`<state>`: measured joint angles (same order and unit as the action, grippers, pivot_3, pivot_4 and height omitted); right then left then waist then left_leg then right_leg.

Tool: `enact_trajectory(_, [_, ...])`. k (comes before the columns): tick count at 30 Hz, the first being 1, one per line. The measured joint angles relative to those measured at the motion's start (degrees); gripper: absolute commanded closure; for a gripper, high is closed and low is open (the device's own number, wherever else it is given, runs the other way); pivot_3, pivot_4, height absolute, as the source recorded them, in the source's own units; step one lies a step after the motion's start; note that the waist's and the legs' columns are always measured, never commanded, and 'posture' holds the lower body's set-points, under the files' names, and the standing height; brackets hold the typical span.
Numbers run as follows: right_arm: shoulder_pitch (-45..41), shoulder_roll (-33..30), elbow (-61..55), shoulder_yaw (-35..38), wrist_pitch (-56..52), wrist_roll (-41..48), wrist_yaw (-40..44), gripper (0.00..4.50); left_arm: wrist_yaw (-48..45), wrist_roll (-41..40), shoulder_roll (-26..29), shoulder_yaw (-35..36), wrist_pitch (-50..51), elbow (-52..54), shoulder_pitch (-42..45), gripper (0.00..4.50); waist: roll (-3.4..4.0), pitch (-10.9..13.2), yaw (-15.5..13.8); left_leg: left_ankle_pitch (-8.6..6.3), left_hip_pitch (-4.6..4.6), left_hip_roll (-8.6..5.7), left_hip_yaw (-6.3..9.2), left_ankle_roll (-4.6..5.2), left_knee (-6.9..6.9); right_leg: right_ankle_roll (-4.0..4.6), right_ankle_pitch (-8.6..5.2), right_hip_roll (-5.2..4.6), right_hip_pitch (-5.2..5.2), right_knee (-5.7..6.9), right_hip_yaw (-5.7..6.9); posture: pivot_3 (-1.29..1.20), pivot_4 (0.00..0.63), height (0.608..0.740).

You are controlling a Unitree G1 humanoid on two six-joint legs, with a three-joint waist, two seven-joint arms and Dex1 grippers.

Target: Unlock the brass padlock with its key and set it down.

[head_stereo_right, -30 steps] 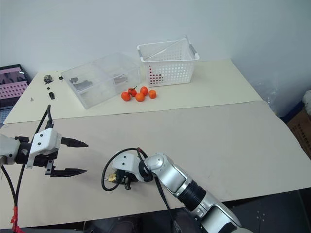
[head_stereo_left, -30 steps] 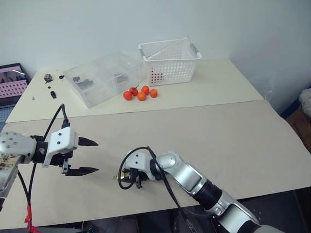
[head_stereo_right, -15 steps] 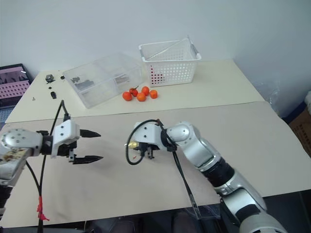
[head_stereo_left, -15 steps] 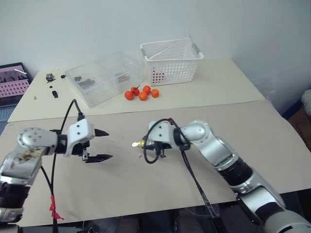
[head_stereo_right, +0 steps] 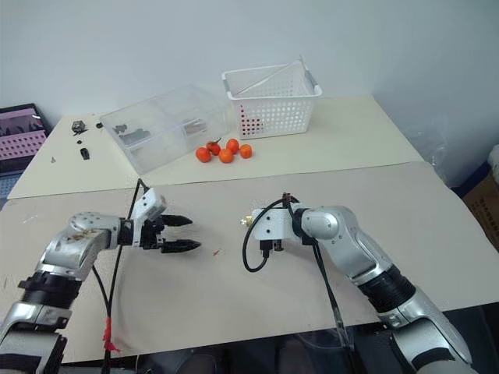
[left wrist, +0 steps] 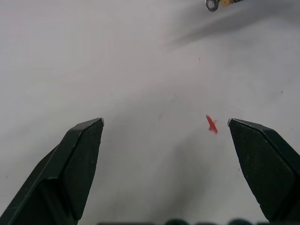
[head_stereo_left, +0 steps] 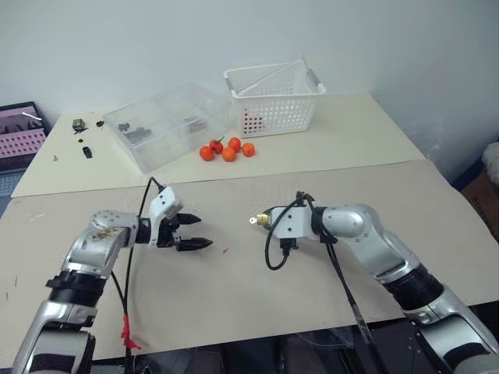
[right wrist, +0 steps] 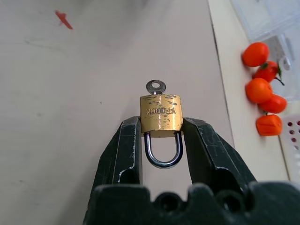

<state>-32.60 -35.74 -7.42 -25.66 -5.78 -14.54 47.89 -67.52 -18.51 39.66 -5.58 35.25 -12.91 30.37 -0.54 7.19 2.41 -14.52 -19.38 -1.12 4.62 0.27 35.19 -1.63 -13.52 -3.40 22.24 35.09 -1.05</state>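
Since a second ago, the brass padlock has been lifted off the tabletop and carried toward the middle by the right claw, while the left claw has been brought in from the near left edge to face it. The padlock is now held in the air over the middle of the tabletop, its boxy body pinched between the two black fingers, the silver shackle tucked back toward the wrist and apparently still seated. The key is already inserted, its round head sticking out of the body's far end toward the left claw.

The padlock is judged small, rigid, fairly dense and smooth-sided, so it could slip or pivot if twisted hard; the grip across its flat flanks looks sound. The thin, stiff key head is the place to be taken, pinched flat across its faces.

The left claw is spread wide and empty, at about nine o'clock from the padlock. A small red speck lies on the tabletop between them. Oranges, a clear box and a white basket stand well apart at twelve o'clock.
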Motion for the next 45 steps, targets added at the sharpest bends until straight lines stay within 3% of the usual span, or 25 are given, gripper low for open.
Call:
enact_trajectory(6, [0.17, -0.28, -1.12, 2.81, 1.37, 0.06, -0.62, 3.59, -8.19, -1.06, 4.47, -4.12, 3.16, 2.5, -4.83, 0.0, 0.04, -0.01, 0.53, -0.15, 0.06, 0.08, -0.08, 0.27, -0.04, 0.02, -0.01, 0.04, 0.08, -0.01, -0.17, 0.0, 0.15, 0.74])
enact_trajectory(14, [0.51, 5.02, -6.15, 3.82, -3.03, 2.9, -0.07, 3.59, -11.39, -10.99, 4.49, -3.05, 21.5, 3.15, 0.0, 0.0, 0.04, -0.02, -0.88, -0.15, 0.04, 0.0, -0.08, 0.27, 0.14, 0.05, 0.0, 0.0, -0.05, 0.02, -0.02, 0.0, 0.15, 0.74])
enact_trajectory(21, [4.48, 5.54, -6.72, 3.93, -3.16, 4.55, 0.01, 3.59, -11.21, -22.41, 4.58, 5.8, 37.67, 1.07, 7.8, 0.0, 0.06, -0.03, -0.4, -0.16, 0.04, 0.0, -0.08, 0.27, 0.14, 0.05, -0.01, 0.01, 0.0, 0.0, -0.07, 0.0, 0.15, 0.74])
enact_trajectory(30, [3.79, 7.29, -8.57, 4.93, -5.63, 7.95, 0.53, 3.59, -5.19, -25.65, 3.36, 6.45, 42.06, 7.03, 3.03, 0.0, 0.07, -0.03, 0.04, -0.16, 0.09, 0.05, 0.03, 0.27, 0.13, 0.07, 0.01, 0.01, 0.01, 0.05, -0.16, 0.0, 0.15, 0.74])
enact_trajectory(39, [4.43, 6.77, -15.06, 8.55, -15.53, 14.73, 0.9, 3.59, -3.54, -25.49, 0.6, 5.54, 38.82, 2.85, 6.49, 0.0, 0.07, -0.04, -0.89, -0.15, 0.06, -0.04, 0.01, 0.26, 0.13, 0.12, 0.04, -0.06, 0.0, -0.06, -0.17, 0.0, 0.15, 0.74])
enact_trajectory(42, [4.98, 5.47, -15.61, 8.89, -16.26, 15.32, 0.88, 3.59, -3.47, -25.47, 0.32, 5.54, 38.22, 0.85, 8.36, 0.74, 0.07, -0.04, -0.97, -0.16, 0.06, -0.03, -0.05, 0.26, 0.13, 0.12, 0.04, -0.04, 0.01, -0.06, -0.18, 0.0, 0.15, 0.74])
enact_trajectory(45, [5.7, 4.77, -15.79, 9.23, -16.82, 15.54, 0.62, 3.59, -3.47, -25.47, -0.15, 5.53, 37.84, -0.33, 9.43, 1.79, 0.07, -0.04, -0.87, -0.16, 0.06, -0.02, -0.08, 0.27, 0.12, 0.12, 0.04, -0.02, 0.01, -0.06, -0.18, 0.0, 0.15, 0.74])
